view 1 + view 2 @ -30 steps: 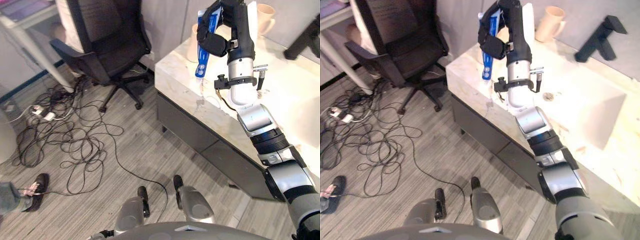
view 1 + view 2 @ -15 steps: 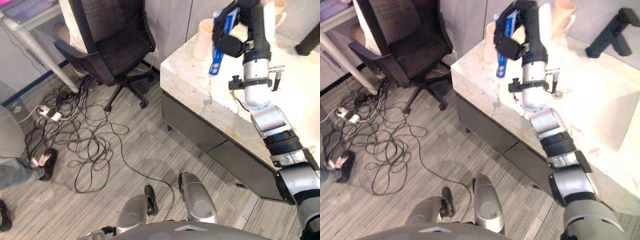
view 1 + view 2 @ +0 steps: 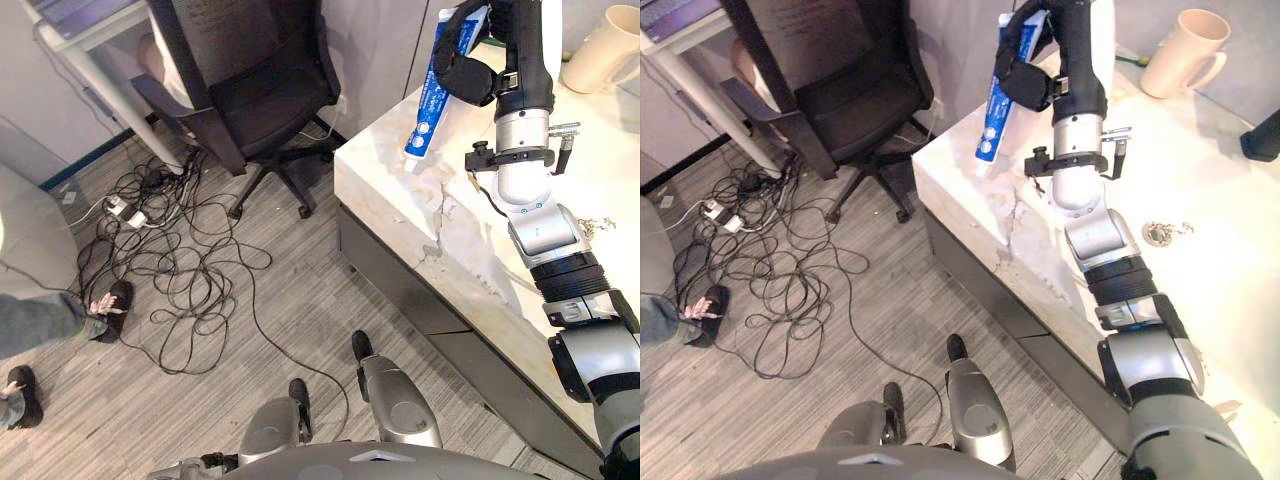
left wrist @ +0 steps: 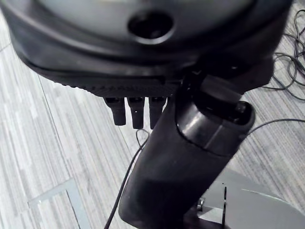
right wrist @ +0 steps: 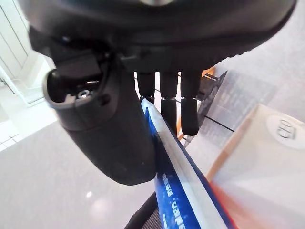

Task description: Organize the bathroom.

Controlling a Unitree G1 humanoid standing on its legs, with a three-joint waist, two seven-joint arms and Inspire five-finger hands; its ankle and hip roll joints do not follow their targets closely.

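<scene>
right hand (image 3: 470, 70) gripping toothpaste tube (image 3: 432, 90), above marble counter (image 3: 470, 240)

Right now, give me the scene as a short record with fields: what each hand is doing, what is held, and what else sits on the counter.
right hand: raised over the counter's corner, fingers and thumb pinching the toothpaste tube
held item: blue and white toothpaste tube, hanging cap end down above the marble counter
left hand: hangs over the floor, fingers relaxed, holding nothing
on the counter: cream mug, handle on its right
floor: black office chair, tangled cables
</scene>
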